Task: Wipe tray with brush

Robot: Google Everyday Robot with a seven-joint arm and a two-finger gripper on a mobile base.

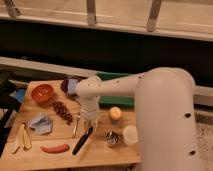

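The tray (118, 102) is the green bin at the back of the wooden table, mostly hidden behind my white arm. The brush (83, 141) is in front of it, with its black handle running diagonally from upper right to lower left. My gripper (90, 121) points down at the upper end of the brush handle. I cannot tell whether it touches the brush, or whether the brush is raised off the table.
Around the table are a red bowl (42, 93), dark grapes (62, 111), a blue-grey cloth (40, 123), bananas (21, 137) and a red sausage (55, 148). There are also a fork (76, 125), an orange (115, 113), a metal cup (112, 138) and a white cup (130, 135).
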